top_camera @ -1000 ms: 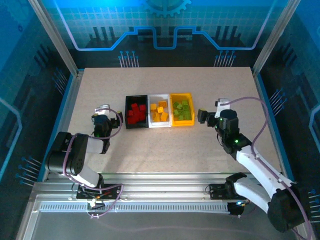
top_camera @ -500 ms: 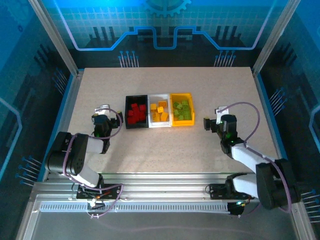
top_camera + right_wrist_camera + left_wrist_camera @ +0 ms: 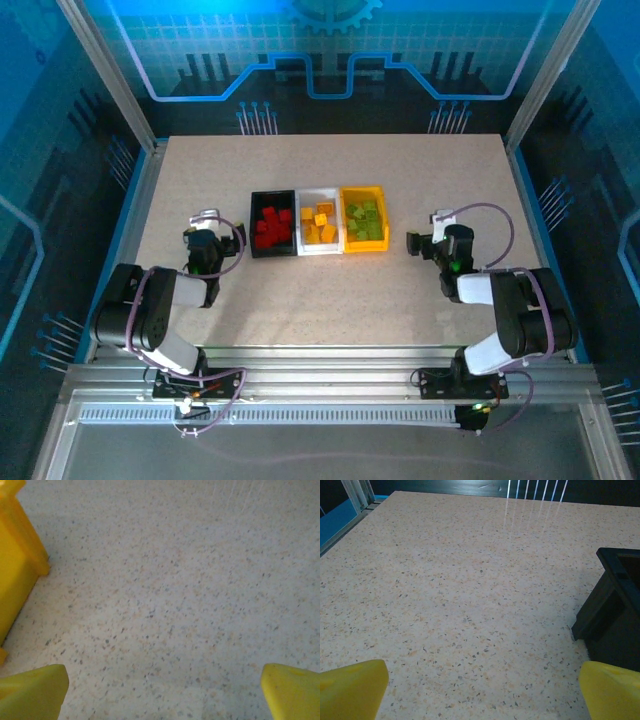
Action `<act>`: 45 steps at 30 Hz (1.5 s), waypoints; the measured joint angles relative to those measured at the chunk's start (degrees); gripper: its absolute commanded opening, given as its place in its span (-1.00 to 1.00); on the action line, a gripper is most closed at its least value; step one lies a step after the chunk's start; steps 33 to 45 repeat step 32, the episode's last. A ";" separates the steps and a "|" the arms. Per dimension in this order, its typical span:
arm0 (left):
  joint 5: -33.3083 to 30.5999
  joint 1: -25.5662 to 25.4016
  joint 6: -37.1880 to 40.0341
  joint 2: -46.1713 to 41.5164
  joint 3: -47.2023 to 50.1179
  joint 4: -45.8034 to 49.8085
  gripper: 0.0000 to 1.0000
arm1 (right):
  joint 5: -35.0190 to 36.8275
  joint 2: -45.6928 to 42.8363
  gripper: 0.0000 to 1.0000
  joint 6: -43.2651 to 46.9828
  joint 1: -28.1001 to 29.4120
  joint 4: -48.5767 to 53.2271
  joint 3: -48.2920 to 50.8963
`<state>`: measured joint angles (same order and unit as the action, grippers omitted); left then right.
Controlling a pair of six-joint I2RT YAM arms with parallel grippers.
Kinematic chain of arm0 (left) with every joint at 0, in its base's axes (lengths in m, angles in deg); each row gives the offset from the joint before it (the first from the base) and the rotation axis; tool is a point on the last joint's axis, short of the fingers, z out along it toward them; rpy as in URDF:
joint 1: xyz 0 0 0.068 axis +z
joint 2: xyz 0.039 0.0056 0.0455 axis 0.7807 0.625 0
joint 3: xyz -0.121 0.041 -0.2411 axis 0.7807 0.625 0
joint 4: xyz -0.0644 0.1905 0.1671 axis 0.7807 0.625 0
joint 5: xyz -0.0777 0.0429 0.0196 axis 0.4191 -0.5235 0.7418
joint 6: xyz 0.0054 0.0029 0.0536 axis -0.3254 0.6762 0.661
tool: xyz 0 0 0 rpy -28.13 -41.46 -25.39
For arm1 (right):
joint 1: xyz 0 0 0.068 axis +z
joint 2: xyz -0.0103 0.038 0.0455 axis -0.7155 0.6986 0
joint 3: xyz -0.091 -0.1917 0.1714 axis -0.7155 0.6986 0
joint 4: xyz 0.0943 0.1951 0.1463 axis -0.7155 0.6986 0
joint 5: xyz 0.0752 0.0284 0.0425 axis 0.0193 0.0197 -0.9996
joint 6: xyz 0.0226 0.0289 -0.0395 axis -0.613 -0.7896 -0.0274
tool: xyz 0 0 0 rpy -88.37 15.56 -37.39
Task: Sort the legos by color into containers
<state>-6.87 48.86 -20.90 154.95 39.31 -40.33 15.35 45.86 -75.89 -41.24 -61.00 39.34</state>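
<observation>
Since a second earlier, the right arm had folded back toward its base, and the right end effector (image 3: 413, 241) had drawn away from the yellow bin (image 3: 364, 189) to a spot lower and nearer the arm's own side, while the left end effector (image 3: 204, 222) had kept its place. In the top view the right end effector sat low over the surface (image 3: 330, 300), with the yellow bin near it on its left and clear of it. In the right wrist view the end effector (image 3: 162, 690) stood wide open, its two yellow fingertips (image 3: 35, 687) at the far corners of the frame with bare speckled surface (image 3: 170, 595) between them, and the yellow bin (image 3: 15, 560) showed ahead and to the left, apart from the fingers. The left end effector (image 3: 482, 690) was likewise spread wide and held nothing, its yellow fingertips (image 3: 350, 687) far apart over bare surface (image 3: 450, 590); the black bin (image 3: 610, 610) stood ahead and to its right, not touching it. The three bins stood side by side in a row between the two end effectors: the black bin (image 3: 252, 225) closest to the left end effector, the white bin (image 3: 320, 191) in the middle, the yellow bin closest to the right one. Red legos (image 3: 271, 226) lay in the black bin, yellow-orange legos (image 3: 320, 224) in the white bin, and lime green legos (image 3: 365, 220) in the yellow bin.
</observation>
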 measured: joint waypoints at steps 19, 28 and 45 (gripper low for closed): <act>-0.02 0.00 0.00 0.00 -0.11 0.00 0.98 | -0.17 -0.02 1.00 0.22 0.00 -0.74 -0.42; -0.02 0.00 0.00 0.00 -0.28 0.00 0.98 | -0.20 -0.02 1.00 0.22 0.00 -0.74 -0.42; 0.00 0.00 0.02 0.00 -0.28 0.00 0.98 | -0.20 -0.02 1.00 0.22 0.00 -0.76 -0.42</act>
